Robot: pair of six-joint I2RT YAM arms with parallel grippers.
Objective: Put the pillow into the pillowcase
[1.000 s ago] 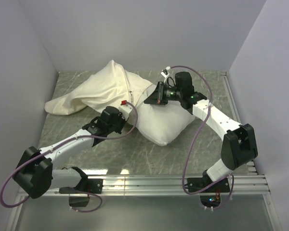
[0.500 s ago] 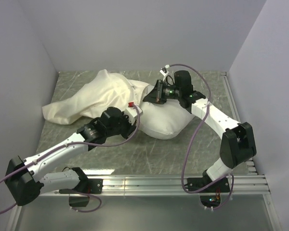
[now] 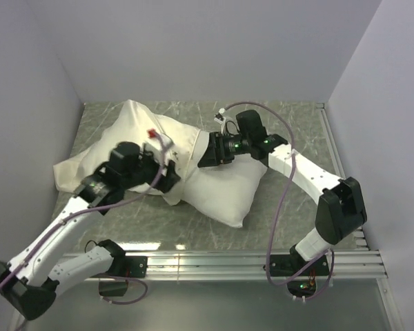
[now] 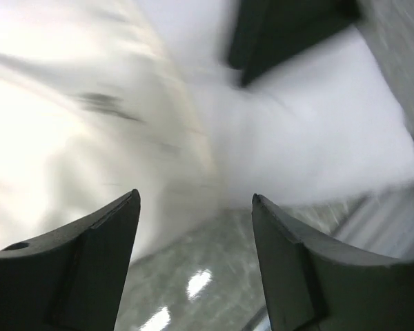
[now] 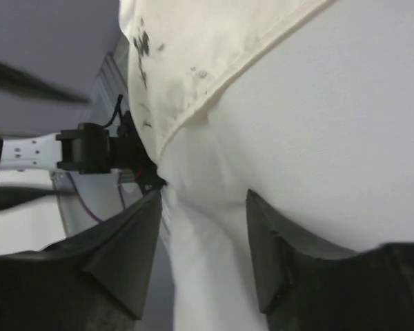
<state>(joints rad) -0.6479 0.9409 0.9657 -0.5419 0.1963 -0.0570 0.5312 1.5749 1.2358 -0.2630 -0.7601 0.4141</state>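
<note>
The plump white pillow (image 3: 228, 189) lies mid-table with its near-right end bare. The cream pillowcase (image 3: 127, 134) covers its far-left part and trails limp to the left. My left gripper (image 3: 171, 181) hangs open at the pillowcase's near edge, where cloth meets pillow. In the left wrist view the left gripper (image 4: 195, 196) frames bare table, with pillowcase (image 4: 69, 138) on the left and pillow (image 4: 317, 138) on the right. My right gripper (image 3: 204, 157) is open at the pillowcase's hem on top of the pillow. In its wrist view the right gripper (image 5: 203, 194) straddles pillow (image 5: 331, 138) below the hem of the pillowcase (image 5: 207, 41).
The grey-green marbled table (image 3: 290, 117) is closed in by pale walls on the left, back and right. An aluminium rail (image 3: 248, 258) carrying both arm bases runs along the near edge. Purple cables loop off both arms.
Both grippers were shut at the pillowcase's mouth and now stand open. The left arm has risen. Pillow and pillowcase have shifted and settled lower.
</note>
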